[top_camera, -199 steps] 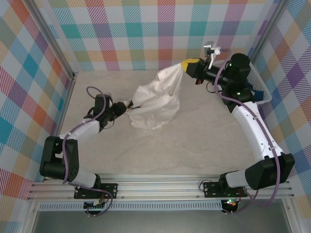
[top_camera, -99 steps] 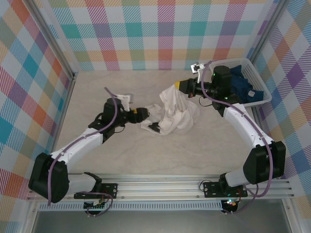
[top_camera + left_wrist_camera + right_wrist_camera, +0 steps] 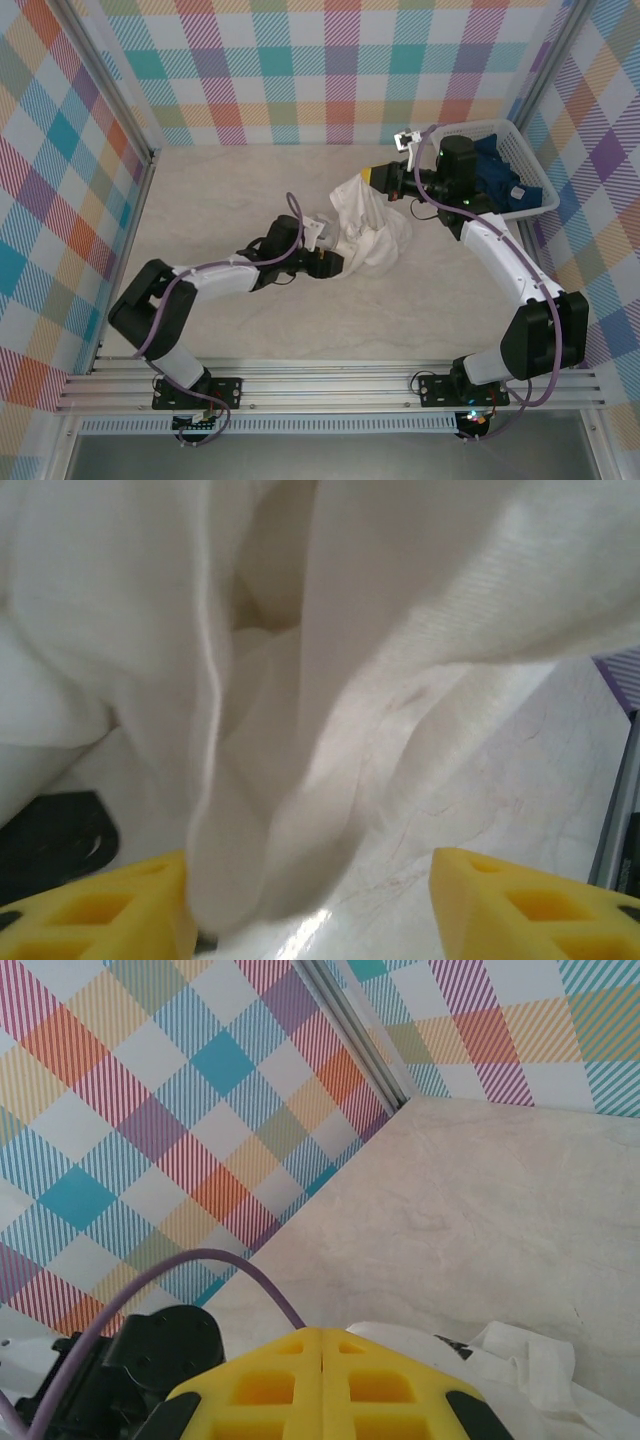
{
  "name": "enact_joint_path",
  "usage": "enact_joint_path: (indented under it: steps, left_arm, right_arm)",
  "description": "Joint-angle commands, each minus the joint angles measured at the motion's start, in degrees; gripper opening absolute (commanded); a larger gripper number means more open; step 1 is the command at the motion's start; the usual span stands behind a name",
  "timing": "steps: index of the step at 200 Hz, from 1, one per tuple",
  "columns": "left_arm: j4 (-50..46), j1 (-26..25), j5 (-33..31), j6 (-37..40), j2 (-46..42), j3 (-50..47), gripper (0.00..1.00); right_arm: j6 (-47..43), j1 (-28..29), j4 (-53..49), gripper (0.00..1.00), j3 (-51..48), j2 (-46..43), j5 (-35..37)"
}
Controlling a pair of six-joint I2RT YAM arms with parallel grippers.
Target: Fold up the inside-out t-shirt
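White-cased left arm [image 3: 215, 272]: pose, near end first, please. (M)

Bolted at the near rail, upper link leaning out to the left, forearm low over the counter [image 3: 220, 190] and reaching right, a purple cable [image 3: 292, 215] looping above the wrist. Its left hand [image 3: 330, 265] is at the lower left edge of the inside-out t-shirt [image 3: 370, 225]. In the wrist view the yellow fingers [image 3: 100, 915] stand well apart. A hanging fold of cloth lies just beside one finger, with bare counter between that fold and the other. Jaws parted, clamping nothing. (K)

And the right arm [image 3: 505, 255]? (M)

Base at the near rail too, elbow pushed out right, forearm running up and left, wrist turned to the left. The right hand [image 3: 378, 177] sits at the shirt's far end. In its own view the fingers [image 3: 270, 1385] are pressed flat together, closed. From above, the cloth rises in a peak to the tips, so I log it as gripping the shirt. The pinch itself is hidden. (K)

Shirt position? (M)

Mid-counter, bunched, between the two hands. The far end is drawn up and the near part lies on the counter. (K)

Counts? (M)

Arms, two. Hands, two. White t-shirt, one. White basket [image 3: 520, 140], one, far right. Dark blue garment [image 3: 500, 160], one, inside that basket. (K)
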Motion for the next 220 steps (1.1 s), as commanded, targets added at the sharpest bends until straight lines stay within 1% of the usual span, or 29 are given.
enact_joint_path:
  steps: [1, 14, 29, 38, 53, 65, 77, 87, 98, 118, 142, 169, 191, 205, 214, 220]
  left_arm:
    - [5.24, -0.65, -1.60, -1.22, 2.54, 2.58, 0.43]
    - [6.18, -0.49, -2.30, -1.17, 1.36, 2.90, 0.29]
    - [4.83, -0.13, -4.98, -0.20, -3.92, 2.68, 0.11]
    - [3.72, 0.62, -6.28, 0.02, -8.88, 2.23, 0.05]
    - [1.52, 2.28, -9.52, -0.16, -18.65, 2.11, 0.00]
    - [0.62, 3.14, -13.75, -0.33, -27.27, 2.46, 0.00]
    - [0.27, 3.48, -19.73, -0.48, -33.89, 3.52, 0.00]
    - [0.61, 3.69, -22.28, -0.06, -37.34, 5.14, 0.00]
    - [-0.10, 3.88, -23.14, 1.01, -38.85, 8.23, 0.00]
    - [-6.15, 4.05, -24.50, 3.95, -37.76, 16.27, 0.00]
    - [-10.21, 4.45, -23.30, 4.88, -36.76, 22.08, 0.00]
    - [-14.75, 5.19, -23.23, 4.39, -36.20, 25.62, 0.00]
    - [-19.84, 5.29, -20.42, 3.09, -32.85, 27.84, 0.00]
    - [-21.21, 5.29, -19.47, 2.74, -30.85, 27.92, 0.00]
    - [-21.49, 5.28, -19.56, 2.83, -30.27, 27.76, 0.00]
    - [-21.67, 5.30, -20.31, 3.04, -30.08, 27.68, 0.00]
  right_arm:
    - [-0.43, 0.24, 0.34, 0.00, 2.01, -0.39, -0.07]
    - [-1.05, 0.23, -0.34, 0.00, 2.25, -0.89, 0.81]
    - [-3.07, 0.15, -2.40, 0.00, 3.00, -2.58, 3.12]
    - [-4.21, 0.18, -3.24, 0.00, 3.59, -4.15, 5.19]
    - [-4.03, 0.16, -1.65, 0.00, 4.78, -7.73, 8.98]
    - [-1.68, 0.17, 2.68, 0.00, 4.93, -10.40, 11.70]
    - [0.21, 0.40, 6.31, 0.00, 5.17, -12.18, 14.33]
    - [0.05, 1.07, 6.74, 0.00, 6.20, -12.79, 17.07]
    - [-2.56, 2.45, 5.85, 0.00, 7.55, -12.94, 19.79]
    - [-5.50, 3.33, 1.85, 0.00, 10.89, -12.39, 23.93]
    - [-5.97, 3.36, -3.25, 0.00, 13.80, -11.57, 28.70]
    - [-7.79, 3.60, -14.30, 0.00, 19.86, -6.87, 29.76]
    - [-8.90, 4.33, -21.18, 0.00, 24.22, -1.44, 28.98]
    - [-11.29, 5.47, -20.69, 0.00, 24.92, -0.25, 24.63]
    - [-11.10, 5.97, -14.77, 0.00, 22.11, -2.21, 21.61]
    - [-10.58, 6.00, -11.19, 0.00, 20.39, -3.56, 20.89]
